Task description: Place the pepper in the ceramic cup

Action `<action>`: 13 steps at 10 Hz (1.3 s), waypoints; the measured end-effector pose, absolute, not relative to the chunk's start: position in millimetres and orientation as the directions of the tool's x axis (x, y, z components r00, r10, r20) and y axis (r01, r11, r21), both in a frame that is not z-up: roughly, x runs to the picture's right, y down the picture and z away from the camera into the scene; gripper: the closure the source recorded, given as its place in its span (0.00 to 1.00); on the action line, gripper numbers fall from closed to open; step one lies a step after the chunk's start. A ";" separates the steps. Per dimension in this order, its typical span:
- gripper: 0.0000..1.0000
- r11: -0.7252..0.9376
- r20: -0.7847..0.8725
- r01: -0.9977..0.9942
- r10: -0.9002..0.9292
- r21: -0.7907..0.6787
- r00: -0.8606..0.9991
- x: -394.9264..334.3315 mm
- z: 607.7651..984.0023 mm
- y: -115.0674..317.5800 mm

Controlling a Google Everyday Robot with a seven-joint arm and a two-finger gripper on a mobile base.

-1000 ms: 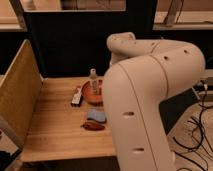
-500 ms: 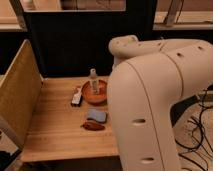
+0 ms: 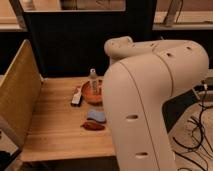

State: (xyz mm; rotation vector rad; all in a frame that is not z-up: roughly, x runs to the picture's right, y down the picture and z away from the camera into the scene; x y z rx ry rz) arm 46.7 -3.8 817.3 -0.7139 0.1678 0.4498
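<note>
The dark red pepper [image 3: 93,126] lies on the wooden table [image 3: 52,127] near its front edge, touching the near side of a blue-grey sponge [image 3: 96,115]. The ceramic cup does not show; it is hidden or out of view. My white arm [image 3: 155,95] fills the right half of the camera view and covers the table's right side. The gripper is not in view.
An orange-red bowl [image 3: 90,93] stands behind the sponge, with a clear bottle [image 3: 93,79] inside it. A small white and dark object [image 3: 77,96] lies left of the bowl. A wooden side panel [image 3: 17,95] stands along the table's left edge. Cables [image 3: 200,132] lie on the floor at right.
My arm has shifted slightly and covers a little more of the table's right side. The pepper, sponge, bowl and bottle have not moved.
</note>
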 end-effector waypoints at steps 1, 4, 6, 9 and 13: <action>0.20 0.677 -0.269 -0.408 0.306 -0.613 0.913 33.0 812.3 1.2; 0.20 0.697 -0.170 -0.306 0.259 -0.648 0.951 -1.8 788.7 18.5; 0.20 0.699 -0.127 -0.269 0.249 -0.662 0.960 -11.4 774.2 35.1; 0.20 0.705 -0.086 -0.227 0.230 -0.672 0.969 -19.2 757.2 66.8; 0.20 0.705 -0.084 -0.225 0.230 -0.672 0.970 -19.5 757.7 67.0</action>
